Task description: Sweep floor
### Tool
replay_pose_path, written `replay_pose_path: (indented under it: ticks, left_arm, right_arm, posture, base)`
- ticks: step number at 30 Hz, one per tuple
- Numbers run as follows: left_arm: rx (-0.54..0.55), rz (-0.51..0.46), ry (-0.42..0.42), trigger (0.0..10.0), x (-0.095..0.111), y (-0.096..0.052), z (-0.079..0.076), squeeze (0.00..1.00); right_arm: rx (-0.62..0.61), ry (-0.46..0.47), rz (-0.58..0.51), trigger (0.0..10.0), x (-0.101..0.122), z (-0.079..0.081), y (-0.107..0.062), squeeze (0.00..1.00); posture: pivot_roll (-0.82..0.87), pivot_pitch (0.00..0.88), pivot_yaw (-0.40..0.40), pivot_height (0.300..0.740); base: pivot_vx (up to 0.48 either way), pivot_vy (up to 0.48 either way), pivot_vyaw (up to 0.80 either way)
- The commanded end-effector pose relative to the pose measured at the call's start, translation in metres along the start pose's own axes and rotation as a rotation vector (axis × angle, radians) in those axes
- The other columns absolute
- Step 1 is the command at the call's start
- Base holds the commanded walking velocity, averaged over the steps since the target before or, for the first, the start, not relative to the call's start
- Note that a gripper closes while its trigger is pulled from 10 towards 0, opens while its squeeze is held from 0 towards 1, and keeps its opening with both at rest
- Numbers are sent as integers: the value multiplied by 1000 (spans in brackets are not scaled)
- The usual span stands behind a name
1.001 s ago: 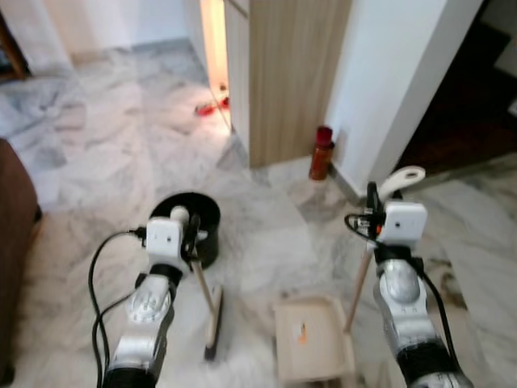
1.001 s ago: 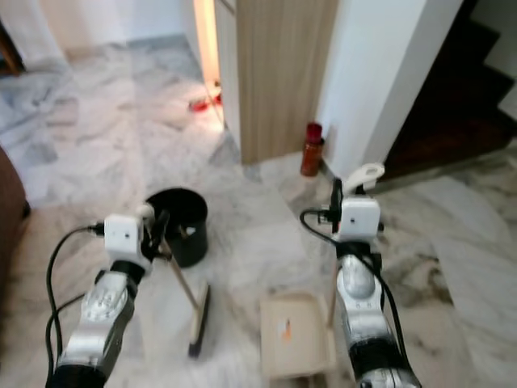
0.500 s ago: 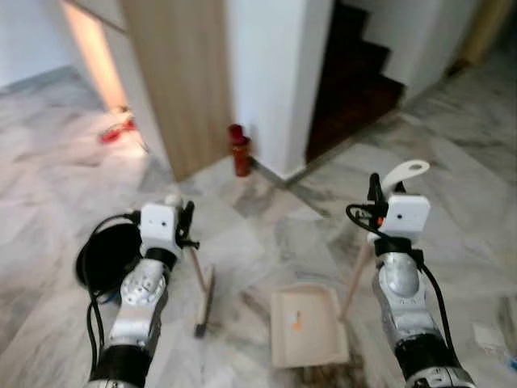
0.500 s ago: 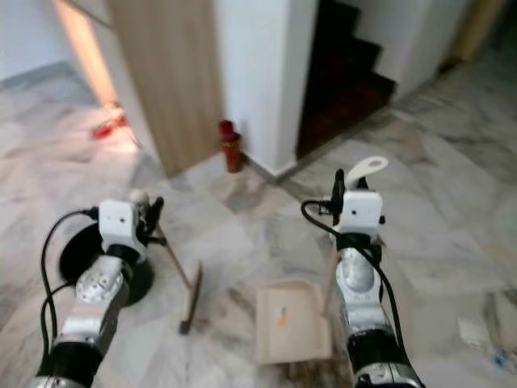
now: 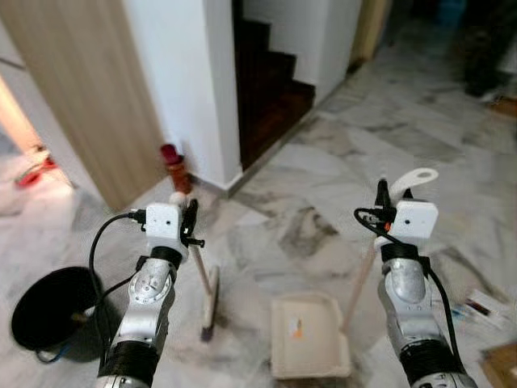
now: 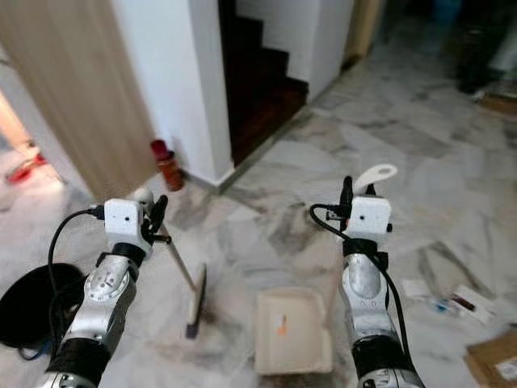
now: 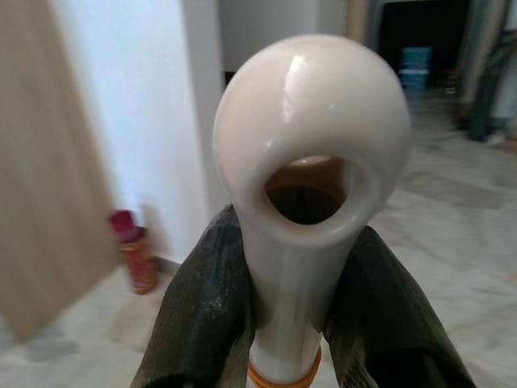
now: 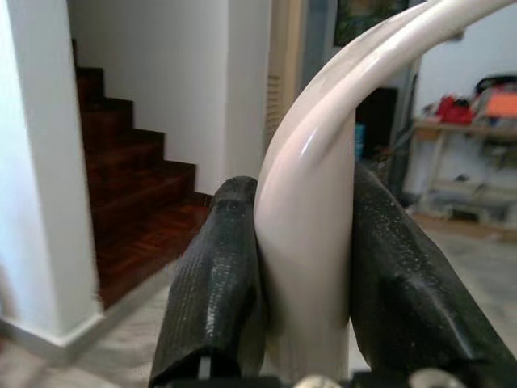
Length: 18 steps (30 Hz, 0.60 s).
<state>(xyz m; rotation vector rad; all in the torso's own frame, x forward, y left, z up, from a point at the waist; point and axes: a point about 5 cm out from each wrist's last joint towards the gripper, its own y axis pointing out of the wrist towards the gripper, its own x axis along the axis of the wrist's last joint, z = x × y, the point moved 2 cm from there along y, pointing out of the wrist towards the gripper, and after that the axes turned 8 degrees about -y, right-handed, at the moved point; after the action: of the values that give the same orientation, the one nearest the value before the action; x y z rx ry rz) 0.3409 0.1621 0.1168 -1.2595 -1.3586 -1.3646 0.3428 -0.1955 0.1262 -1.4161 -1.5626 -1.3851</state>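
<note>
Holding: both tools are in grip, with no sweeping stroke yet judged under way.
Broom: short brush with a pale wooden stick and a dark bristle head, head resting on the grey-veined marble floor, stick slanting up toward the robot's left.
Left gripper: fingers clamped on the cream plastic grip with its hanging hole, at the stick's top end.
Dustpan: cream plastic dustpan lying flat on the floor, open mouth facing left toward the broom, a small orange speck inside; its wooden handle rises to the right.
Right gripper: fingers pressed tight on the curved cream handle end of the dustpan.
Key relation: broom head lies just beside the dustpan, on its left, with bare floor between; head's long axis runs roughly away from the robot. Left arm is the nearer one to do the stroke.
Debris: scraps of paper litter near the floor's right edge, well apart from the pan.
Surroundings: black round bin at left, red bottle by the white wall corner, dark wooden stairs beyond.
Judgement: next move likely calls for carrying both tools toward the litter.
</note>
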Motion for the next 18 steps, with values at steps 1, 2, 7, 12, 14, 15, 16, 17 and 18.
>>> replay_pose_path:
  ticks: [1,2,7,12,14,15,16,17,18]
  left_arm:
    - [28,-42,-13,10000,6,0,6,0]
    - [41,-44,-28,10000,6,0,8,0]
    - [36,-42,-20,10000,5,-3,9,0]
    - [30,-34,-19,10000,5,-6,9,0]
    - [25,-32,-20,10000,4,-8,8,0]
    - [23,-31,-20,10000,4,-9,7,0]
    - [21,-30,-21,10000,4,-10,7,0]
    - [20,-30,-21,10000,3,-11,7,0]
    - [19,-29,-22,10000,3,-11,7,0]
  right_arm:
    - [-2,3,-57,10000,14,-2,5,0]
    - [0,2,-61,10000,15,-3,5,0]
    - [-4,3,-63,10000,16,-3,3,0]
    - [-1,9,-62,10000,16,-1,-1,0]
    - [0,8,-62,10000,16,-1,-3,0]
    - [0,8,-60,10000,15,-2,-4,0]
    - [1,7,-57,10000,15,-2,-5,0]
    - [1,7,-55,10000,14,-2,-6,0]
    - [2,6,-54,10000,14,-2,-7,0]
  posture:
    - [35,19,13,740]
    - [36,23,12,740]
    - [40,35,13,740]
    - [39,52,18,740]
    - [36,62,21,740]
    - [39,66,20,740]
    - [39,69,19,740]
    - [39,69,19,740]
    - [35,72,20,740]
  base:
    - [0,0,-800]
    - [0,0,-800]
    - [0,0,-800]
    - [0,0,-800]
    - [0,0,-800]
    - [0,0,-800]
    - [0,0,-800]
    - [0,0,-800]
    - [0,0,-800]
